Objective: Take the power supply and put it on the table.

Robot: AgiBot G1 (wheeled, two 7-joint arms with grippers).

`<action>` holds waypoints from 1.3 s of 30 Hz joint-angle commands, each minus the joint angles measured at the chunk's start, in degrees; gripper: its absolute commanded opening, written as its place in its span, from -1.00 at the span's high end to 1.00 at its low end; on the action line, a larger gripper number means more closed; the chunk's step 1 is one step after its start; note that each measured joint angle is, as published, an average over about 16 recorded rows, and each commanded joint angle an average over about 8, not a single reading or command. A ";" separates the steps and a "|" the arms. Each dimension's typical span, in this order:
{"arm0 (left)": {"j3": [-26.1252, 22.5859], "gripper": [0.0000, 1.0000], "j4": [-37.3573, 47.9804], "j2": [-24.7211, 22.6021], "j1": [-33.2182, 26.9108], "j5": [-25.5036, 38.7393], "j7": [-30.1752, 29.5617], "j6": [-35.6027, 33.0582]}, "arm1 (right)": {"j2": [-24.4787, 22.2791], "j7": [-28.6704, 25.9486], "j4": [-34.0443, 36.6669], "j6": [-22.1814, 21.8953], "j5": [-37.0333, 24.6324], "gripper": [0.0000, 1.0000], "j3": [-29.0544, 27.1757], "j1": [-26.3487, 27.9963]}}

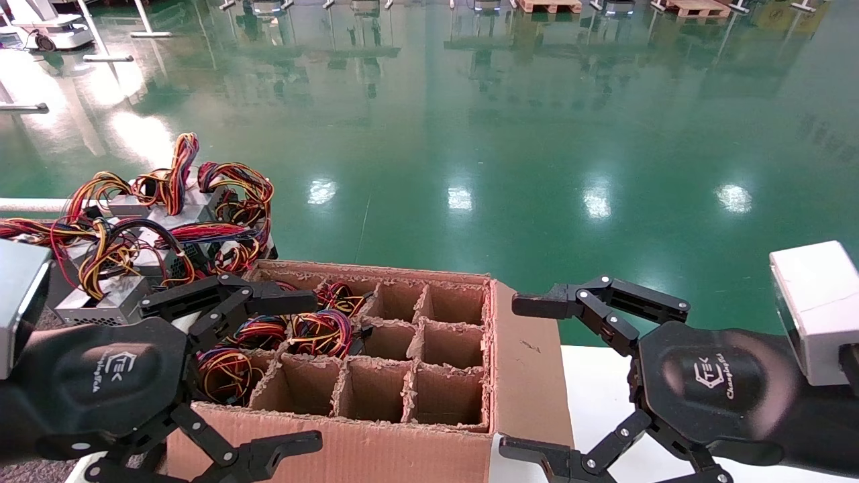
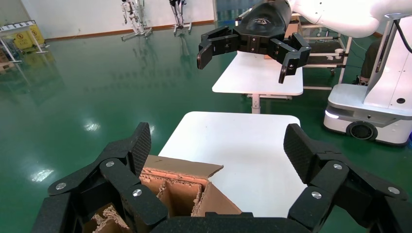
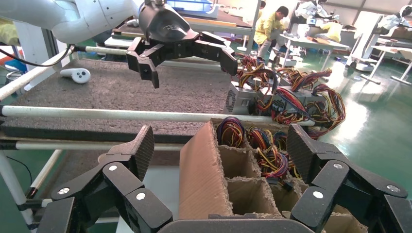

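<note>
Green glossy floor (image 1: 510, 121) spreads out beyond both tools, with lamp glare on it. Under and beside the right tool (image 1: 530, 379) lies a smooth white top (image 2: 243, 145), which carries the cardboard box. On the far side of the left tool (image 1: 268, 369) from the right one is the dark speckled desk (image 3: 97, 92), edged by a white round rail (image 3: 121, 115); a small white controller (image 3: 77, 74) rests on it, well apart from the tool. The cardboard box (image 1: 376, 429), split by dividers into cells, sits between the two tools, its near left corner directly under the left tool's open fingers. Cells nearest the left tool hold coiled bundles of purple, red and yellow wires (image 1: 322, 329); cells toward the right tool are bare cardboard. Just beyond the left tool, at the desk's edge, silver power supplies lie heaped together under tangled wires; the power supply (image 1: 111, 302) nearest that tool shows its perforated side and trails yellow, orange, red and black wires (image 1: 107, 258). It lies close beside the tool's upper finger, not touched by it. The left tool hangs spread wide above the box corner and grips nothing. The right tool hangs past the box's right wall over the white top, likewise spread wide and bare.
</note>
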State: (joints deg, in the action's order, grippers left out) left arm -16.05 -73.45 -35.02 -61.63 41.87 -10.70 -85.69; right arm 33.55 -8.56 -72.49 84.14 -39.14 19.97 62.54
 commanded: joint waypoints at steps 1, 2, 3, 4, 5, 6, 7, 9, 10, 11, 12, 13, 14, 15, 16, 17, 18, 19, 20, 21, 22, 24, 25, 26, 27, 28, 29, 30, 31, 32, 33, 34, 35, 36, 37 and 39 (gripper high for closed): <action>0.00 -1.00 0.01 0.00 0.00 0.00 0.00 0.00 | 0.00 0.00 0.00 0.00 0.00 -1.00 0.00 0.00; 0.00 -1.00 0.01 0.00 0.00 0.00 0.00 0.00 | 0.00 0.00 0.00 0.00 0.00 -1.00 0.00 0.00; 0.00 -1.00 0.01 0.00 0.00 0.00 0.00 0.00 | 0.00 0.00 0.00 0.00 0.00 -1.00 0.00 0.00; 0.00 -1.00 0.01 0.00 0.00 0.00 0.00 0.00 | 0.00 0.00 0.00 0.00 0.00 -1.00 0.00 0.00; 0.00 -1.00 0.01 0.00 0.00 0.00 0.00 0.00 | 0.00 0.00 0.00 0.00 0.00 -1.00 0.00 0.00; 0.00 -1.00 0.01 0.00 0.00 0.00 0.00 0.00 | 0.00 0.00 0.00 0.00 0.00 -1.00 0.00 0.00; 0.00 -1.00 0.01 0.00 0.00 0.00 0.00 0.00 | 0.00 0.00 0.00 0.00 0.00 -1.00 0.00 0.00; 0.00 -1.00 0.01 0.00 0.00 0.00 0.00 0.00 | 0.00 0.00 0.00 0.00 0.00 -1.00 0.00 0.00; 0.00 -1.00 0.01 0.00 0.00 0.00 0.00 0.00 | 0.00 0.00 0.00 0.00 0.00 -1.00 0.00 0.00; 0.00 -1.00 0.01 0.00 0.00 0.00 0.00 0.00 | 0.00 0.00 0.00 0.00 0.00 -1.00 0.00 0.00; 0.00 -1.00 0.01 0.00 0.00 0.00 0.00 0.00 | 0.00 0.00 0.00 0.00 0.00 -1.00 0.00 0.00; 0.00 -1.00 0.01 0.00 0.00 0.00 0.00 0.00 | 0.00 0.00 0.00 0.00 0.00 -1.00 0.00 0.00; 0.00 -1.00 0.01 0.00 0.00 0.00 0.00 0.00 | 0.00 0.00 0.00 0.00 0.00 -1.00 0.00 0.00; 0.00 -1.00 0.01 0.00 0.00 0.00 0.00 0.00 | 0.00 0.00 0.00 0.00 0.00 -1.00 0.00 0.00; 0.00 -1.00 0.01 0.00 0.00 0.00 0.00 0.00 | 0.00 0.00 0.00 0.00 0.00 -1.00 0.00 0.00; 0.00 -1.00 0.01 0.00 0.00 0.00 0.00 0.00 | 0.00 0.00 0.00 0.00 0.00 -1.00 0.00 0.00; 0.00 -1.00 0.01 0.00 0.00 0.00 0.00 0.00 | 0.00 0.00 0.00 0.00 0.00 -1.00 0.00 0.00; 0.00 -1.00 0.01 0.00 0.00 0.00 0.00 0.00 | 0.00 0.00 0.00 0.00 0.00 -1.00 0.00 0.00; 0.00 -1.00 0.01 0.00 0.00 0.00 0.00 0.00 | 0.00 0.00 0.00 0.00 0.00 -1.00 0.00 0.00; 0.00 -1.00 0.01 0.00 0.00 0.00 0.00 0.00 | 0.00 0.00 0.00 0.00 0.00 -1.00 0.00 0.00; 0.00 -1.00 0.01 0.00 0.00 0.00 0.00 0.00 | 0.00 0.00 0.00 0.00 0.00 -1.00 0.00 0.00; 0.00 -1.00 0.01 0.00 0.00 0.00 0.00 0.00 | 0.00 0.00 0.00 0.00 0.00 -1.00 0.00 0.00; 0.00 -1.00 0.01 0.00 0.00 0.00 0.00 0.00 | 0.00 0.00 0.00 0.00 0.00 -1.00 0.00 0.00; 0.00 -1.00 0.01 0.00 0.00 0.00 0.00 0.00 | 0.00 0.00 0.00 0.00 0.00 -1.00 0.00 0.00; 0.00 -1.00 0.01 0.00 0.00 0.00 0.00 0.00 | 0.00 0.00 0.00 0.00 0.00 -1.00 0.00 0.00; 0.00 -1.00 0.01 0.00 0.00 0.00 0.00 0.00 | 0.00 0.00 0.00 0.00 0.00 -1.00 0.00 0.00; 0.00 -1.00 0.01 0.00 -0.01 0.00 0.00 0.00 | 0.00 0.00 0.00 0.00 0.00 -1.00 0.00 0.00; 0.00 -1.00 0.01 0.00 0.00 0.00 0.00 0.00 | 0.00 0.00 0.00 0.00 0.00 -1.00 0.00 0.00; 0.00 -1.00 0.01 0.00 0.00 0.00 0.00 0.00 | 0.00 0.00 0.00 0.00 0.00 -1.00 0.00 0.00; 0.00 -1.00 0.01 0.00 0.00 0.00 0.00 0.00 | 0.00 0.00 0.00 0.00 0.00 -1.00 0.00 0.00; 0.00 -1.00 0.01 0.00 0.00 0.00 0.00 0.00 | 0.00 0.00 0.00 0.00 0.00 -1.00 0.00 0.00; 0.00 -1.00 0.01 0.00 -0.01 0.00 0.00 0.00 | 0.00 0.00 0.00 0.00 0.00 -1.00 0.00 0.00; 0.00 -1.00 0.01 0.00 -0.01 0.00 0.00 0.00 | 0.00 0.00 0.00 0.00 0.00 -1.00 0.00 0.00; 0.00 -1.00 0.01 0.00 -0.01 0.00 0.00 0.00 | 0.00 0.00 0.00 0.00 0.00 -1.00 0.00 0.00; 0.00 -1.00 0.01 0.00 0.00 0.00 0.00 0.00 | 0.00 0.00 0.00 0.00 0.00 -1.00 0.00 0.00; 0.00 -1.00 0.01 0.00 0.00 0.00 0.00 0.00 | 0.00 0.00 0.00 0.00 0.00 -1.00 0.00 0.00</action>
State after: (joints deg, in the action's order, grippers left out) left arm -16.05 -73.43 -35.02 -61.63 41.87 -10.70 -85.69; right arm 33.55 -8.56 -72.49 84.14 -39.14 19.97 62.54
